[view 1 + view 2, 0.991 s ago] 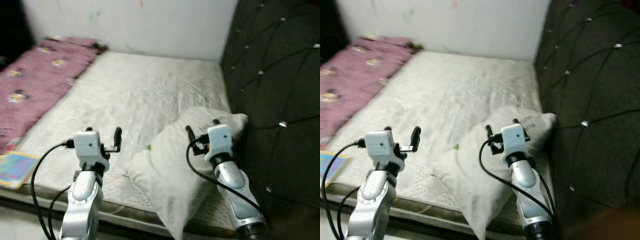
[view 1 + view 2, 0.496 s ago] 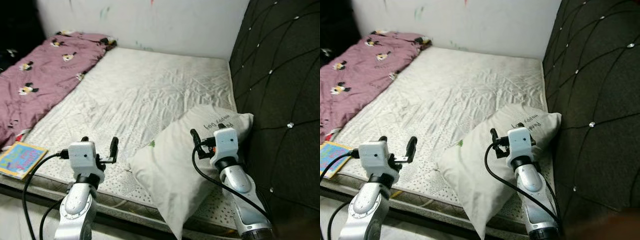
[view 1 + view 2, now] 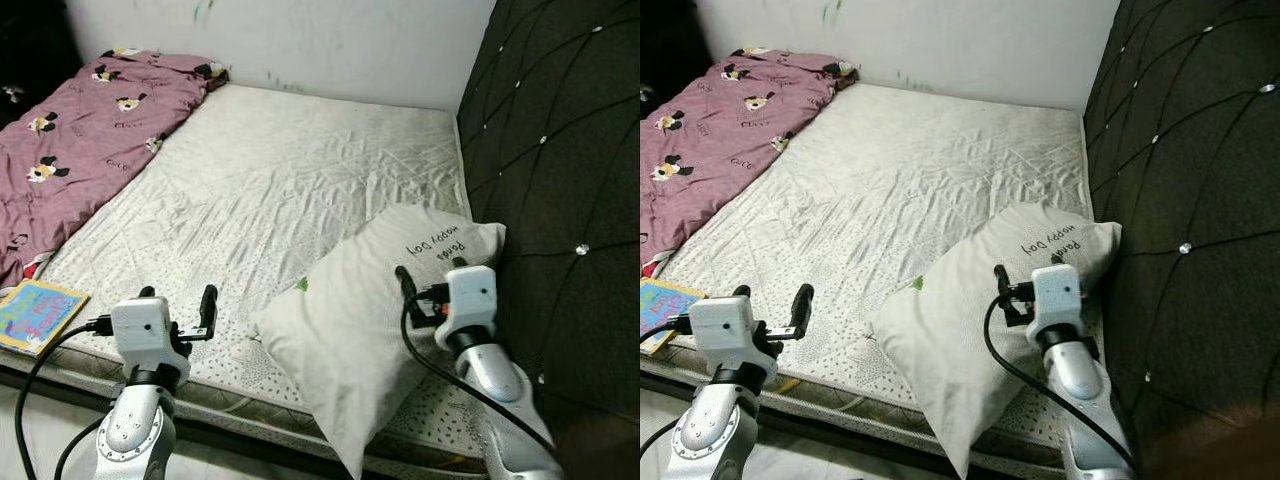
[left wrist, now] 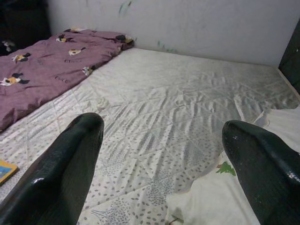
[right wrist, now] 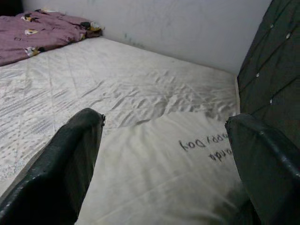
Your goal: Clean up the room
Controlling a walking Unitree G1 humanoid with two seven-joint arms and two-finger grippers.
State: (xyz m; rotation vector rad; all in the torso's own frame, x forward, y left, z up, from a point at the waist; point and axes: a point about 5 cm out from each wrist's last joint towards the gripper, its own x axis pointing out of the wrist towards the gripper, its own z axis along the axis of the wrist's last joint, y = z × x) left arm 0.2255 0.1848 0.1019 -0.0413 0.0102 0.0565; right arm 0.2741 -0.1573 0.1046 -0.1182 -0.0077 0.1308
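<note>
A white pillow (image 3: 380, 320) printed with the words "Happy Day" lay askew at the near right corner of the bed (image 3: 290, 180), one end against the dark tufted headboard (image 3: 560, 160) and the opposite corner hanging past the mattress edge. The robot's right claw (image 3: 1035, 290) hovered just above the pillow's upper half with its fingers spread wide and gripping nothing; the left claw (image 3: 178, 300), likewise parted and empty, hung over the front edge of the mattress, well apart from the pillow. A purple blanket (image 3: 70, 130) with cartoon figures lay crumpled along the bed's far left side, and what appeared to be a colourful book (image 3: 35, 315) sat at the near left corner. The soft pillow could slide off the overhanging corner to the floor if only one claw pinched a thin fold of its cover. A descent too near the headboard risked jamming the right fingers against the padding.
</note>
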